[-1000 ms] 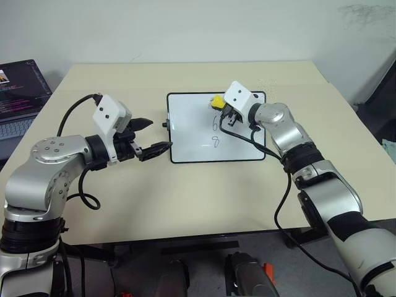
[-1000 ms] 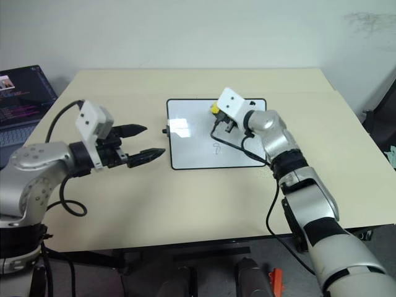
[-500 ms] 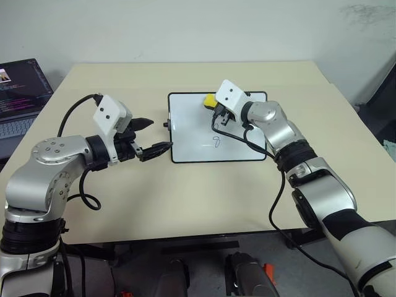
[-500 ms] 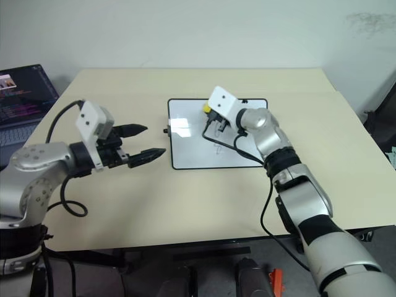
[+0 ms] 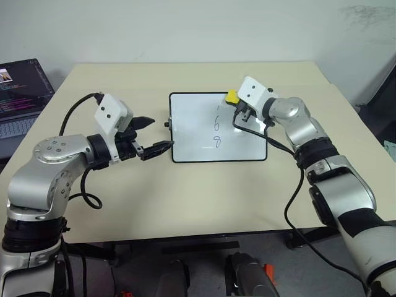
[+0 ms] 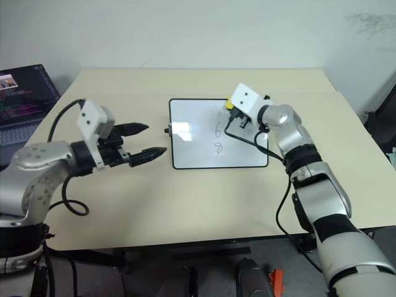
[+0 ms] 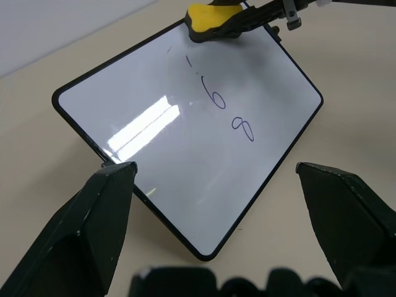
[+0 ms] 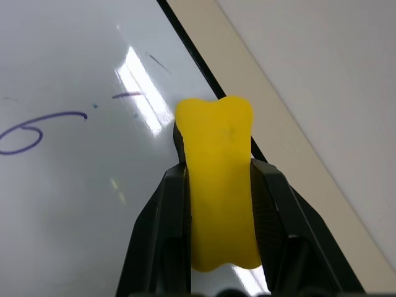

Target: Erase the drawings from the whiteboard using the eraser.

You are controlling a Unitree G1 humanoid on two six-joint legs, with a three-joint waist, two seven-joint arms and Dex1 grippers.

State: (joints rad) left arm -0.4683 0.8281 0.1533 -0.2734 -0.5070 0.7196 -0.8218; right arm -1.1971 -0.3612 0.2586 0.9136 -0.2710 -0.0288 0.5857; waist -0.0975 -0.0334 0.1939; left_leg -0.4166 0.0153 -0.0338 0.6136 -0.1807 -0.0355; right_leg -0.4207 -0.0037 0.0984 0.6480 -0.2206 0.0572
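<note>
The whiteboard [image 5: 192, 133] lies flat in the middle of the table. Its drawings run in a column: a 6 [image 5: 216, 124], an 8 [image 5: 216, 142] and a few short faint strokes [image 7: 188, 60] above them. My right gripper [image 5: 236, 103] is shut on the yellow eraser [image 5: 231, 96], which sits at the board's far edge, just right of the faint strokes. In the right wrist view the eraser [image 8: 215, 133] sticks out past the black fingers [image 8: 174, 204]. My left gripper [image 5: 159, 133] hovers open off the board's left edge, with nothing between its fingers.
The beige table [image 5: 185, 198] has bare room in front of the board and on both sides. An open laptop [image 5: 18, 93] stands on a separate surface at the far left. A cable hangs from each wrist.
My right gripper has carried the eraser leftward and then back to the right along the top of the board, uncovering the 6. The left arm has stayed still.
</note>
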